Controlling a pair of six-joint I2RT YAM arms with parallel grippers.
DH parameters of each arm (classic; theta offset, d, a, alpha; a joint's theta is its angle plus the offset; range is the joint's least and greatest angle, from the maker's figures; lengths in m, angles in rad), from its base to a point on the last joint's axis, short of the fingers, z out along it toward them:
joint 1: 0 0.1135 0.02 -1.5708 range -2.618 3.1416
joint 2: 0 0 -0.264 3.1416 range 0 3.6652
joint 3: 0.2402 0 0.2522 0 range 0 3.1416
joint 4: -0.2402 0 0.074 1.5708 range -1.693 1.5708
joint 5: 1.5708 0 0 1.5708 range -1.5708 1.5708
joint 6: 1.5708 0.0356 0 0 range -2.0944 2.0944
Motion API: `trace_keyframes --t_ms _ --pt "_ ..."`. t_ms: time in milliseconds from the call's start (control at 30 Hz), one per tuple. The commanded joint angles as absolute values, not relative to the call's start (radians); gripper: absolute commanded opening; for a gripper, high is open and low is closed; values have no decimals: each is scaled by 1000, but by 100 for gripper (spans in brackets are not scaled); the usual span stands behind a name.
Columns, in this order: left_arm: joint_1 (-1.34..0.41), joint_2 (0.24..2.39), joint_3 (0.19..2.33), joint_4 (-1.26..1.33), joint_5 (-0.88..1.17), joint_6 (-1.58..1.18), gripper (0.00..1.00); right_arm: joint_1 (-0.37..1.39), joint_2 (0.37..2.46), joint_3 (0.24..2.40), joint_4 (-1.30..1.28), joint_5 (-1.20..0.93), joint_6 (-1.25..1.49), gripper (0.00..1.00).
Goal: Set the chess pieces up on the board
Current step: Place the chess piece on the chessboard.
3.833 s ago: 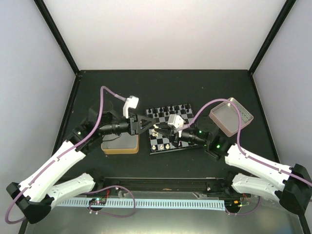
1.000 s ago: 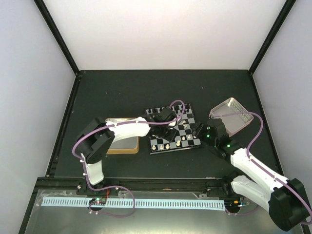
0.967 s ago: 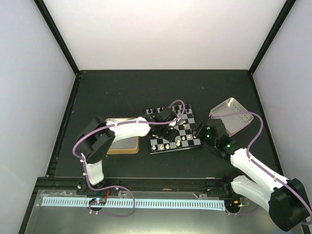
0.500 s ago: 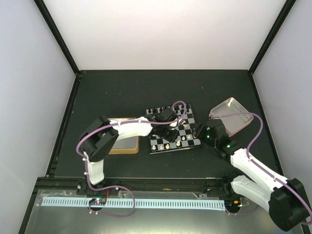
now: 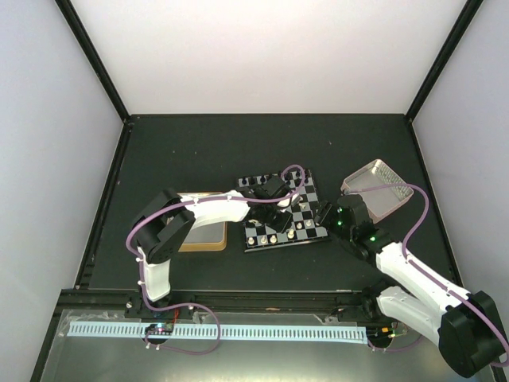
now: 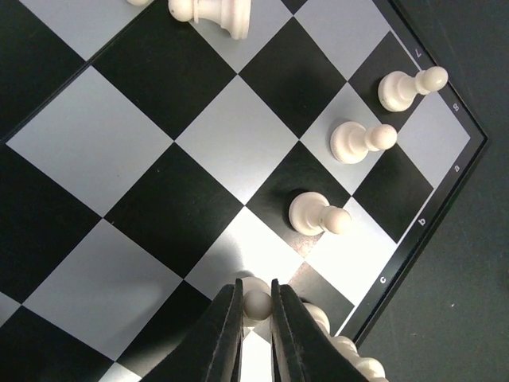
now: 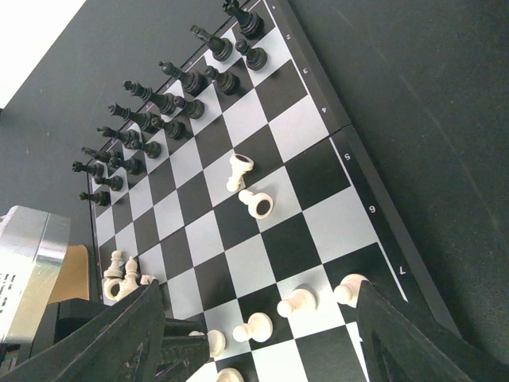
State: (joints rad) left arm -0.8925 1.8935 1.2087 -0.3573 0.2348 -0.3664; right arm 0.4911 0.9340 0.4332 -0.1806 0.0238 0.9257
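Left hand [image 6: 256,288] still pinches cream pawn [image 6: 256,301] on board [image 6: 119,151].

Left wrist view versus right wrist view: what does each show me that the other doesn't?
Only left wrist: the left gripper pinching a cream pawn near the edge of the board. Only right wrist: the black pieces in two rows at the far side, and the right gripper wide open. Both: the board and upright cream pawns along its edge.
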Motion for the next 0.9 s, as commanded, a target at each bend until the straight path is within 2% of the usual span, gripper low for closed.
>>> trace_keyframes --t_ms 0,400,633,867 --pt "-899 1907 1252 -334 254 -353 13 483 927 426 -176 35 930 68" --pt "-899 1887 1249 -333 253 -350 22 483 926 426 -177 29 929 68" --pt "-899 1861 1238 -333 273 -339 35 483 916 426 -180 30 930 68" --pt "-899 1867 1217 -329 293 -336 36 482 919 426 -180 29 933 68"
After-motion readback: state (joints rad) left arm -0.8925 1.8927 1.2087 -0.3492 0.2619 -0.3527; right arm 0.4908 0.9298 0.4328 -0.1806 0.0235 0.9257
